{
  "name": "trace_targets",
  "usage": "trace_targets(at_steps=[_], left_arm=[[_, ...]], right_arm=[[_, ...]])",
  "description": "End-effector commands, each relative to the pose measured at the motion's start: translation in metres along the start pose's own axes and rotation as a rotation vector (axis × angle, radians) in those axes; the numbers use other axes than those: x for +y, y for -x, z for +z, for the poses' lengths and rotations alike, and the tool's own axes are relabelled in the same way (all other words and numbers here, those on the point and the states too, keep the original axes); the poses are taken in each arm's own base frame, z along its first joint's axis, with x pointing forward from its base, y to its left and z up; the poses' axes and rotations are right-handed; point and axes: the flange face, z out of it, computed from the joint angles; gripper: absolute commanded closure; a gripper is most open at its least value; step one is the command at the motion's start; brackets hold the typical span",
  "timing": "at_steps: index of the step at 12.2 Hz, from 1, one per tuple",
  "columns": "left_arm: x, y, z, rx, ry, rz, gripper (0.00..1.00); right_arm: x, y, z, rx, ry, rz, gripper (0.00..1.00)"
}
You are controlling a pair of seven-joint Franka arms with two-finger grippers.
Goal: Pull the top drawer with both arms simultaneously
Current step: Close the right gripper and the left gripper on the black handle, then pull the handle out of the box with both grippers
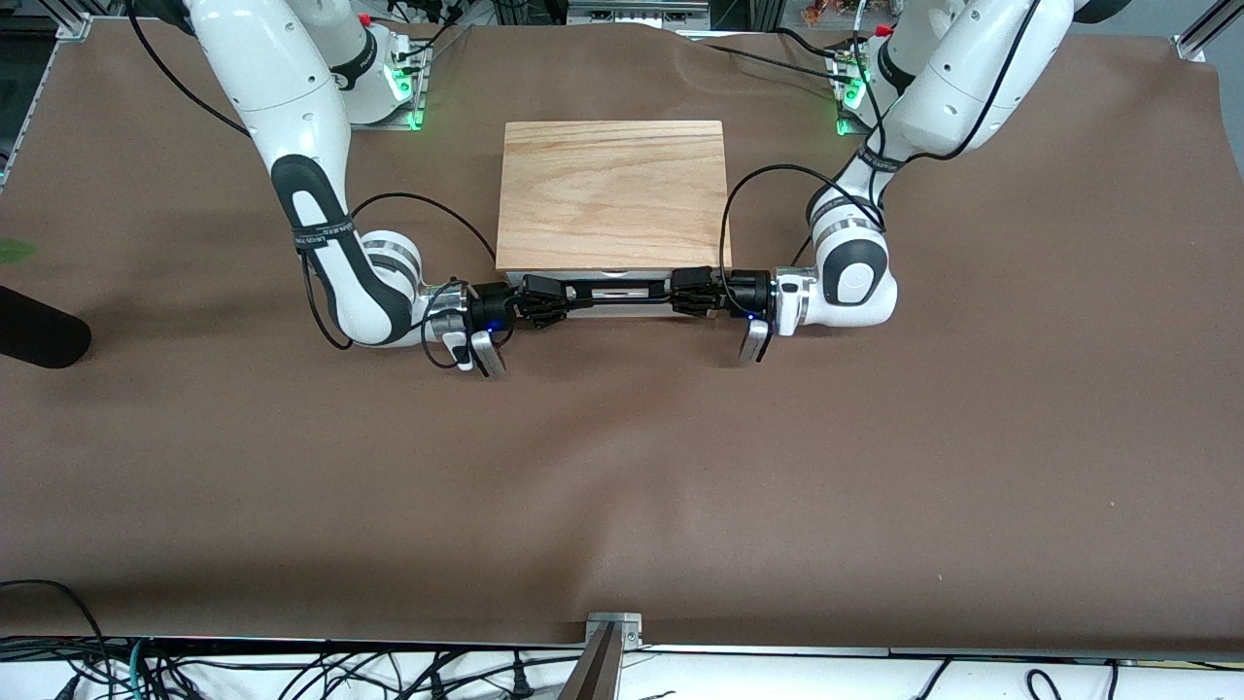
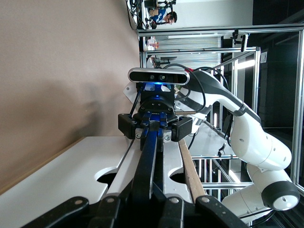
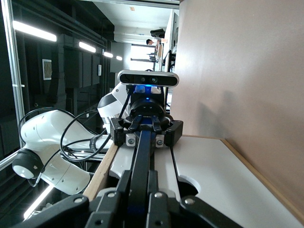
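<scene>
The top drawer's white front (image 1: 622, 289) shows just under the front edge of the wood-grain cabinet (image 1: 612, 190). Its long black wire handle (image 1: 622, 293) runs across the front. My right gripper (image 1: 546, 297) is shut on the handle's end toward the right arm. My left gripper (image 1: 692, 292) is shut on the end toward the left arm. In the left wrist view my left gripper (image 2: 152, 190) clamps the handle (image 2: 153, 152) and the right gripper (image 2: 154, 126) faces it. In the right wrist view my right gripper (image 3: 140, 190) clamps the handle (image 3: 142, 152).
A wider white lower panel (image 2: 61, 175) with a rounded notch sits below the top drawer, seen also in the right wrist view (image 3: 237, 185). Brown table cloth (image 1: 622, 467) spreads around the cabinet. A black object (image 1: 39, 335) lies at the table edge toward the right arm's end.
</scene>
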Motion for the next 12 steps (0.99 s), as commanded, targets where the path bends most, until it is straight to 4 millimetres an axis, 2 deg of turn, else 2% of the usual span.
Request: trace_targets(at_steps=[1,5,7,10,12], left_arm=[[-0.020,0.025,0.002,-0.040,-0.026,-0.002,1.00],[-0.010,-0.002,-0.002,-0.025,-0.029,-0.075,1.00],[-0.007,-0.008,-0.003,-0.022,-0.033,-0.099,1.00],[-0.009,-0.015,-0.001,-0.019,-0.033,-0.108,1.00],[-0.011,-0.027,-0.006,-0.005,-0.035,-0.112,1.00]], right_arm=[[-0.011,-0.033,-0.005,0.039,0.004,0.006,0.91],[-0.004,-0.047,-0.014,0.055,0.005,0.000,0.91],[-0.001,-0.059,-0.021,0.069,0.003,-0.010,0.91],[0.004,-0.071,-0.026,0.080,0.006,-0.011,0.91],[0.002,-0.078,-0.031,0.082,0.013,0.002,0.91]])
